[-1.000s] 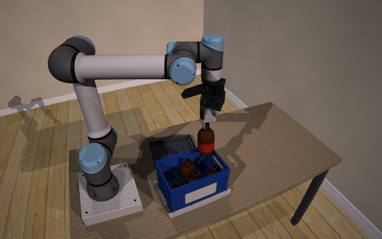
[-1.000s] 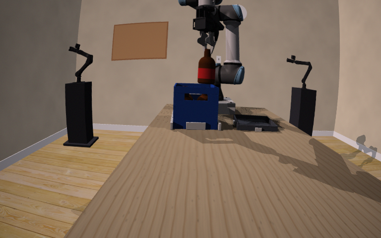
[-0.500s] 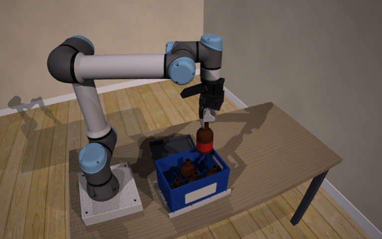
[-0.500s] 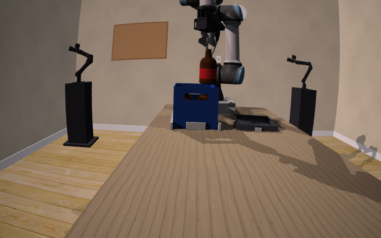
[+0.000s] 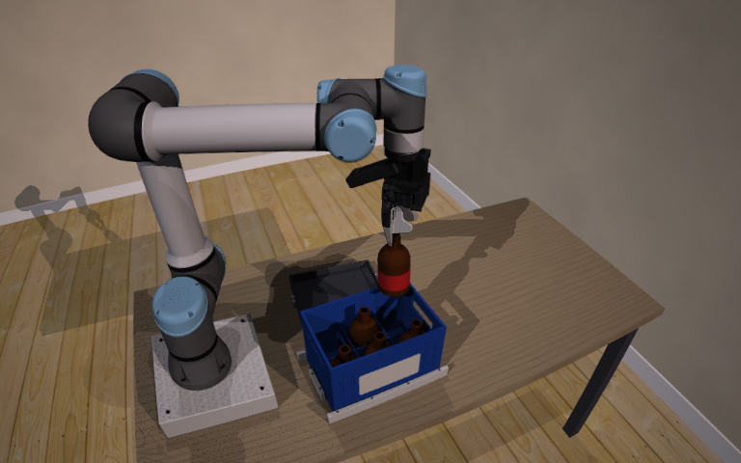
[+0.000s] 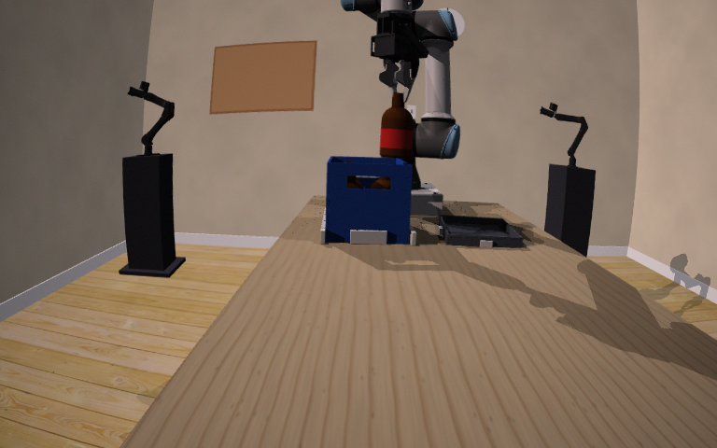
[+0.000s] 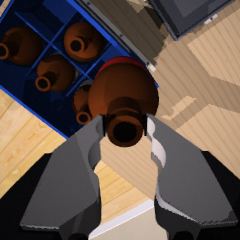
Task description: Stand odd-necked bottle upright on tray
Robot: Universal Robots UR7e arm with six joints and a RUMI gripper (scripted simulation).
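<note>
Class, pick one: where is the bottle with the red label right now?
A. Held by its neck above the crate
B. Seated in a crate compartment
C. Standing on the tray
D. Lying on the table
A: the gripper clamps the neck of the red-labelled bottle, which hangs above the blue crate, not on the tray.

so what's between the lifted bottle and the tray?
Only the crate's far rim and bare table, in the top view; bottle hangs above the crate, tray behind.

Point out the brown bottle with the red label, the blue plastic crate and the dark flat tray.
Brown bottle with the red label [image 5: 394, 282]: top view, on its red label.
Blue plastic crate [image 6: 364, 208]: exterior view, on its front wall.
Dark flat tray [image 6: 480, 241]: exterior view, on its near rim.
</note>
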